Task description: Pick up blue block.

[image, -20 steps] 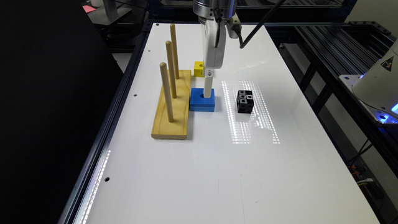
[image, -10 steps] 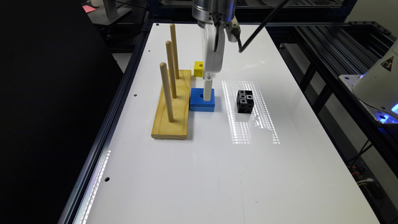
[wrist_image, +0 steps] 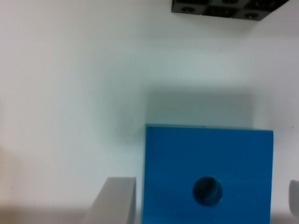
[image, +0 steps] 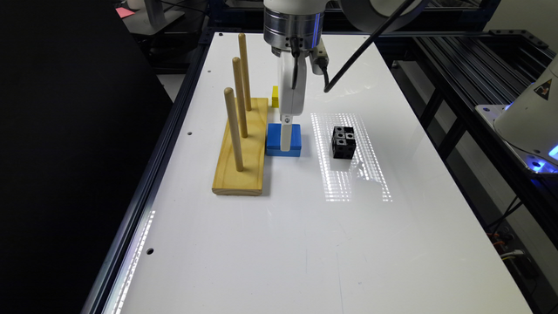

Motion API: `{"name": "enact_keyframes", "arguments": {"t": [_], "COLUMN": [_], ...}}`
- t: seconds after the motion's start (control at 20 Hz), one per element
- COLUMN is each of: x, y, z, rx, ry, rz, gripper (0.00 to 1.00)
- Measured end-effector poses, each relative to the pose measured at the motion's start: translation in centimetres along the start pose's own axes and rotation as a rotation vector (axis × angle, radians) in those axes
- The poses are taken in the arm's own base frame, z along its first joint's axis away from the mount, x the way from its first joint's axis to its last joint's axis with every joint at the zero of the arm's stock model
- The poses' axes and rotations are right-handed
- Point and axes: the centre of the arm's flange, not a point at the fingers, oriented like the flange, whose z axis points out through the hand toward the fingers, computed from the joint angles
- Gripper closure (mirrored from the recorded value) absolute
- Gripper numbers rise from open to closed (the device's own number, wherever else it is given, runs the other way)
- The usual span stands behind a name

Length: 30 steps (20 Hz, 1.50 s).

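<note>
Since a second ago the claw (image: 285, 144) has sunk lower around the blue block (image: 284, 139), which lies on the desk (image: 279, 244) beside the peg board (image: 242, 150). Its fingers (wrist_image: 117, 200) stand apart astride the block, not yet pinching. They should close squarely on both side faces before any lifting.

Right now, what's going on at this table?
A single robot arm has its pincer lowered around the blue block, which sits flat on the white table beside a wooden peg board. In the wrist view, the fingers flank the block on either side with small gaps, so it is straddled but not gripped or lifted yet. A yellow cube sits behind the block and a black cube lies off to the exterior view's right.
</note>
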Motion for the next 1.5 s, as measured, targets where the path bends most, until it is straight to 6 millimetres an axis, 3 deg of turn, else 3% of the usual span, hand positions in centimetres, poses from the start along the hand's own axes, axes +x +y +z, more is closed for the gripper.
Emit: {"name": "enact_keyframes", "arguments": {"t": [0.55, 0.75, 1.25, 1.3, 1.5], "x": [0.0, -0.1, 0.2, 0.3, 0.3], "y": [0.1, 0.2, -0.1, -0.2, -0.2], "z": [1.6, 3.1, 3.1, 3.1, 3.1], "rx": [-0.009, -0.004, 0.000, 0.002, 0.002], "ry": [-0.012, -0.011, -0.007, -0.005, -0.005], "rz": [0.001, 0.003, 0.003, 0.003, 0.003], "gripper": [0.00, 0.00, 0.00, 1.00, 1.00]}}
